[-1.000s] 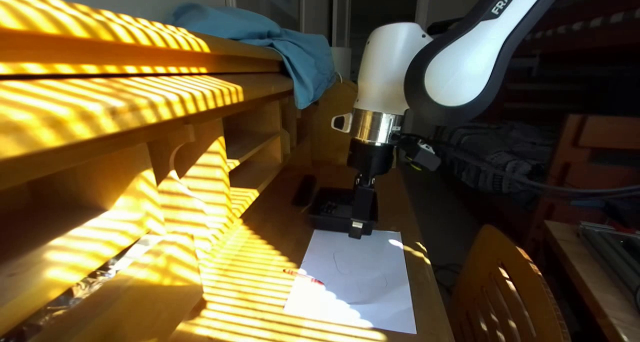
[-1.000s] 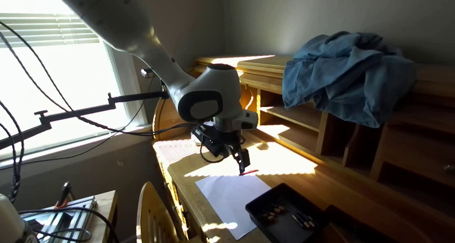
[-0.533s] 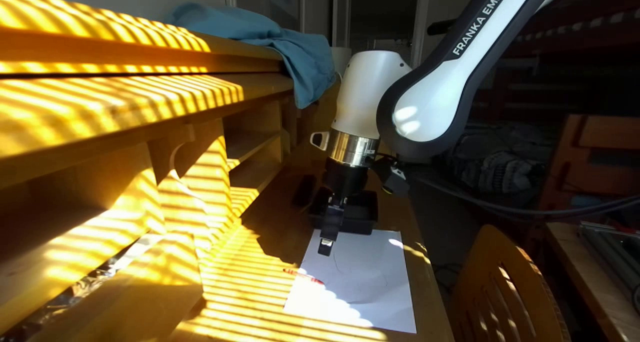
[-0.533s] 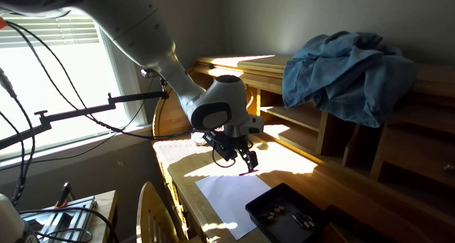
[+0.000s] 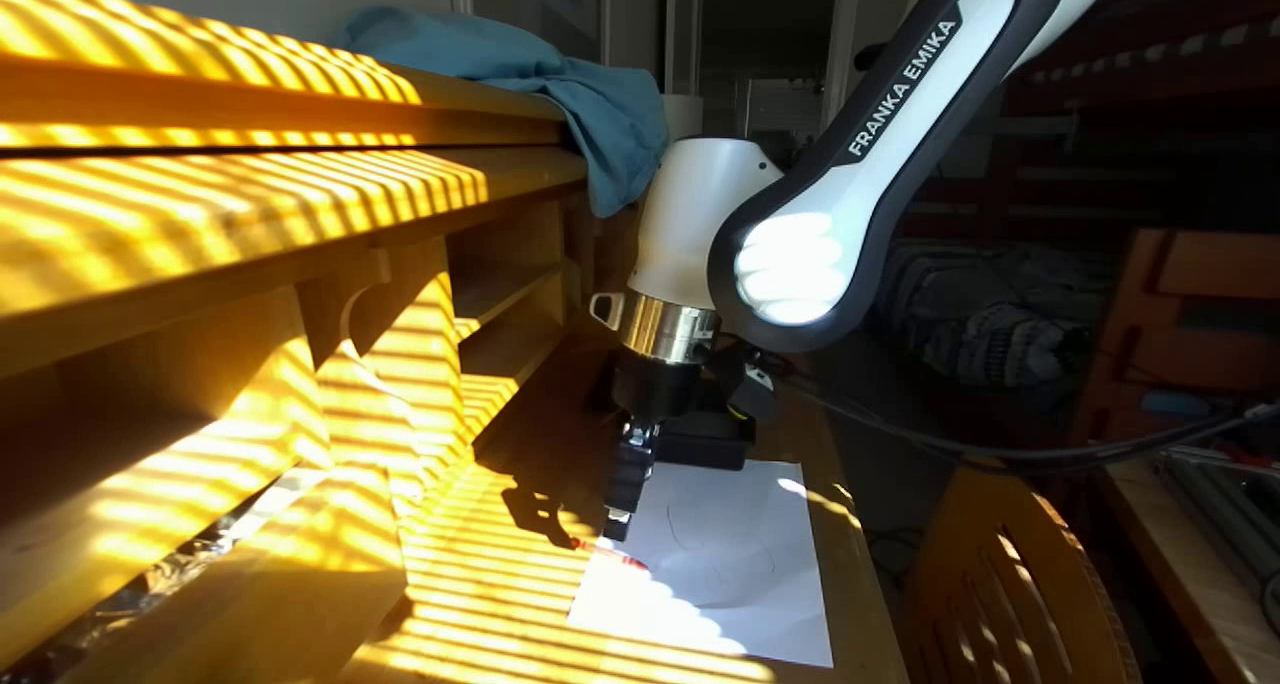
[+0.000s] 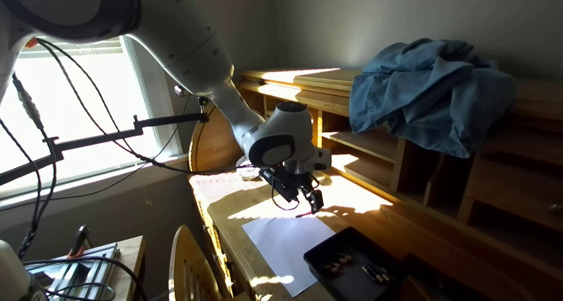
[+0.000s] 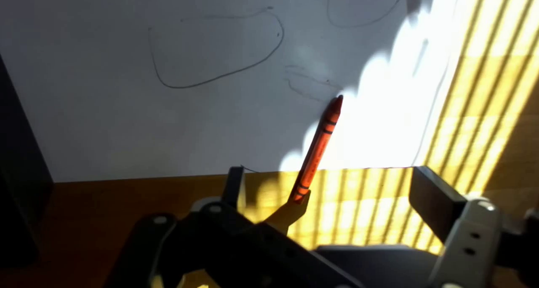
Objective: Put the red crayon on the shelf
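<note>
Over the desk (image 7: 366,208), the hand (image 7: 334,193) gapes, holding nothing; in the wrist view the red crayon (image 7: 316,153) lies across the edge of the paper (image 7: 189,128), tip toward one o'clock. Probably light, stiff and snappable, it wants a gentle mid-barrel pinch. In an exterior view the shelf (image 6: 360,143) stands at the hand's one o'clock.

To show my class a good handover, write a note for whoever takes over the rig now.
Black two-fingered end effector: open, holding nothing.
Slim red crayon with black bands: lies across the edge of the marked white paper, partly on the wooden desktop.
Light-wood shelf with cubbies: along the desktop.
Done: end effector near the crayon; no grasp yet.
Remaining: grasp crayon, place on shelf.
</note>
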Tool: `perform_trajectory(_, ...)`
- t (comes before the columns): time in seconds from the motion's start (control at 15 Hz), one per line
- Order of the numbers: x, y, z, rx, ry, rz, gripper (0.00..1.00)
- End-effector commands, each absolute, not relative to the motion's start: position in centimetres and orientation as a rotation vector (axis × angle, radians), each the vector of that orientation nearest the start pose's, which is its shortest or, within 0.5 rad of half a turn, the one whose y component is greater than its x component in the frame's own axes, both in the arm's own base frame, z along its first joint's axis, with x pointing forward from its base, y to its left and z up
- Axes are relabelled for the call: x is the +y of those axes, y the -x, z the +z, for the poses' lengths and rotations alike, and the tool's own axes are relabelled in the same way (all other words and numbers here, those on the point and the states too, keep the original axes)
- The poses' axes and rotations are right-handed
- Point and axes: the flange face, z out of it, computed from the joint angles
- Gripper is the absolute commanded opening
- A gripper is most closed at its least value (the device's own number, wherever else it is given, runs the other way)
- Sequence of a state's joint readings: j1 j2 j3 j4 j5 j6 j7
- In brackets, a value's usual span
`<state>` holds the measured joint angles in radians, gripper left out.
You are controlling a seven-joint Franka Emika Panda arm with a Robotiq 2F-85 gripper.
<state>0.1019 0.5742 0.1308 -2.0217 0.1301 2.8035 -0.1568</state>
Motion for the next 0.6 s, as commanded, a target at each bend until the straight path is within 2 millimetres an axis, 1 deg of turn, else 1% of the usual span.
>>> perform_trajectory(0.0, 13.6, -60.6, 18.2, -0.360, 2.972, -0.303, 1.00)
perform_trajectory(0.07, 13.6, -60.7, 18.1, -0.359, 2.971, -0.303, 1.00)
perform_trajectory(0.2, 13.4, -60.4, 18.1, -0.375, 2.966, -0.306, 1.00)
perform_trajectory(0.53, 13.7, -60.1, 17.1, -0.377, 2.951, -0.307, 1.00)
